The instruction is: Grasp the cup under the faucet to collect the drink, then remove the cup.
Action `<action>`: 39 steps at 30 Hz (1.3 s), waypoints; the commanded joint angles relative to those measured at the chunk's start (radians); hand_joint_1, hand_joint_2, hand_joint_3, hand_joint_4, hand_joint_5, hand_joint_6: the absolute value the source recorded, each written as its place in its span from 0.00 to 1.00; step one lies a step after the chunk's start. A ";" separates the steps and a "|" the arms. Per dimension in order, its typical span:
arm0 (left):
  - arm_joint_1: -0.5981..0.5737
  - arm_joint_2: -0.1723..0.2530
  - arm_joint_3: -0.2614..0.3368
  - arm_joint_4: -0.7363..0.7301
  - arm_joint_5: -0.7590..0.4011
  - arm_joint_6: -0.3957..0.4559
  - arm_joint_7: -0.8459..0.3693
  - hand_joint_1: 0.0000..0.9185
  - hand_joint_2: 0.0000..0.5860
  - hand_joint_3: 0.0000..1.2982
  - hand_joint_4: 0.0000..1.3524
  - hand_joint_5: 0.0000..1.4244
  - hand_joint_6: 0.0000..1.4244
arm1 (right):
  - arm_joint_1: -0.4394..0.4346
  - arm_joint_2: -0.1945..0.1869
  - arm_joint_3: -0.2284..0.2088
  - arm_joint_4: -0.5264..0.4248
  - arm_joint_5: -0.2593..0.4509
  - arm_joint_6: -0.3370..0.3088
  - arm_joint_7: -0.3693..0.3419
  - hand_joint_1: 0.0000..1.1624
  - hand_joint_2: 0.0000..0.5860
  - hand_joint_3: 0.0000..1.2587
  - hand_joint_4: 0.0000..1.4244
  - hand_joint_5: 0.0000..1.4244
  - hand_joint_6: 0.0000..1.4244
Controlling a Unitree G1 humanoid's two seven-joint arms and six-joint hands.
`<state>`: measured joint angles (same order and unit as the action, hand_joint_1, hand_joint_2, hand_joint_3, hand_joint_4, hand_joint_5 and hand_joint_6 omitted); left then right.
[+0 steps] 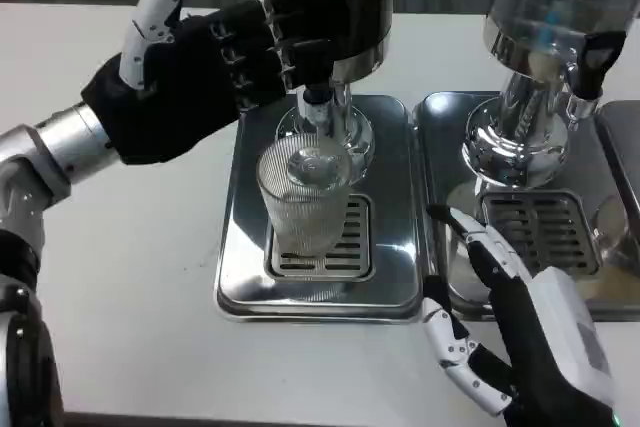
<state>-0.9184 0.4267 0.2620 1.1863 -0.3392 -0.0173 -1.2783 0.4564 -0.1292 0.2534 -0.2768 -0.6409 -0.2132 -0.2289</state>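
A second drink dispenser (545, 77) with a shiny metal base stands toward the far right edge of the white table (130, 277). Under it lies its own steel drip tray (440, 122) with a slotted grate (545, 232), just beside the neighbouring tray

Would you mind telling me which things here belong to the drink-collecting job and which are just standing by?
Belongs to the job:
cup on the left drip tray
faucet above it
left hand at the faucet lever
right hand, open

Standing by:
second dispenser
right drip tray
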 commanded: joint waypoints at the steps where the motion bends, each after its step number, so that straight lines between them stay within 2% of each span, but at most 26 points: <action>1: -0.036 -0.018 -0.007 0.005 0.018 -0.008 0.006 0.00 0.27 0.15 0.07 0.09 0.05 | 0.005 0.003 0.001 0.005 0.008 -0.005 -0.015 0.40 0.89 0.13 0.09 0.06 0.14; 17: -0.054 -0.042 -0.020 0.011 0.047 -0.032 0.013 0.00 0.27 0.15 0.07 0.09 0.05 | 0.016 0.009 0.002 0.003 0.013 -0.005 -0.023 0.40 0.89 0.13 0.09 0.06 0.15; 25: -0.047 -0.023 -0.026 0.000 0.064 -0.063 0.002 0.00 0.27 0.15 0.07 0.09 0.05 | 0.008 0.010 0.005 0.008 0.015 -0.003 -0.020 0.40 0.89 0.13 0.09 0.06 0.15; 39: -0.024 0.009 -0.030 -0.041 0.078 -0.175 -0.010 0.00 0.27 0.17 0.09 0.10 0.05 | -0.024 -0.005 -0.004 0.023 0.039 -0.003 -0.007 0.40 0.89 0.13 0.09 0.07 0.15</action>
<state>-0.9534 0.4222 0.2354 1.1595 -0.2667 -0.1645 -1.2730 0.4401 -0.1292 0.2551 -0.2666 -0.6151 -0.2132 -0.2395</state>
